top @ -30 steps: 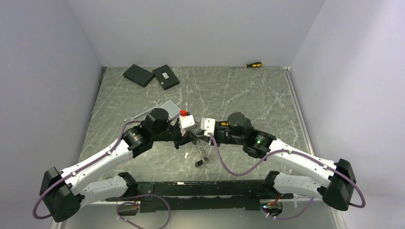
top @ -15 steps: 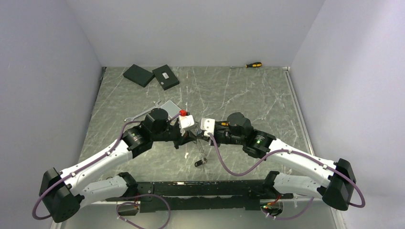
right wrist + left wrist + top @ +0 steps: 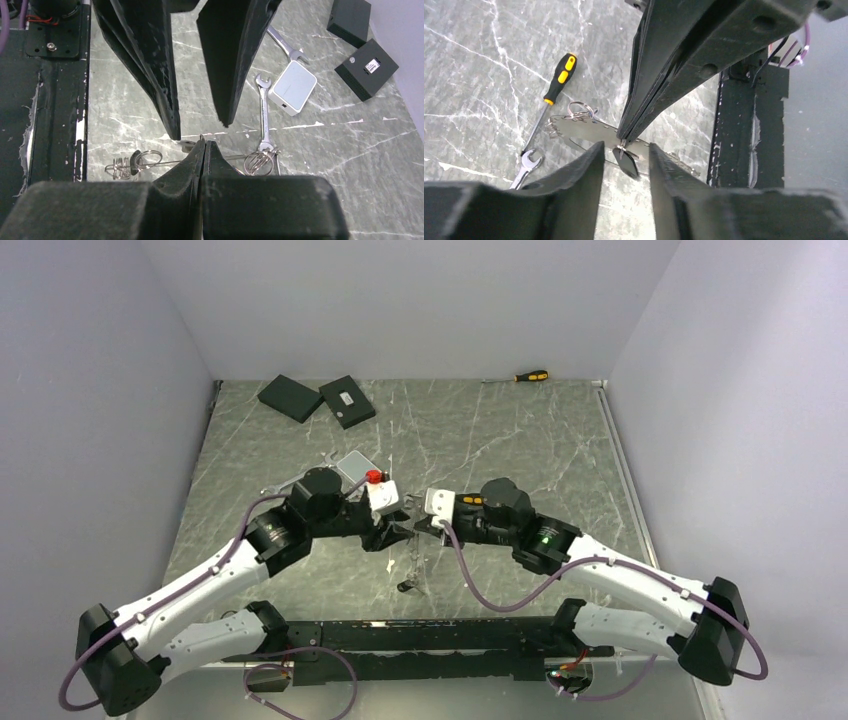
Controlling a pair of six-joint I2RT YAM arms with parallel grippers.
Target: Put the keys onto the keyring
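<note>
While the keyring (image 3: 165,162) is pinched aloft, a key (image 3: 625,161) dangles below

Right gripper (image 3: 202,145) clamped hard on that thin hoop! Black-headed key hangs at its 6 o'clock, between the parted fingers of the left gripper (image 3: 625,146).

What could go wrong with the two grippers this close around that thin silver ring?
The right gripper seems to pinch the thin grey-silver metal keyring only at its fingertips, so it may slip or twist. The open left gripper straddles the black-headed key just below that pinch; closing could bump the right gripper.
</note>
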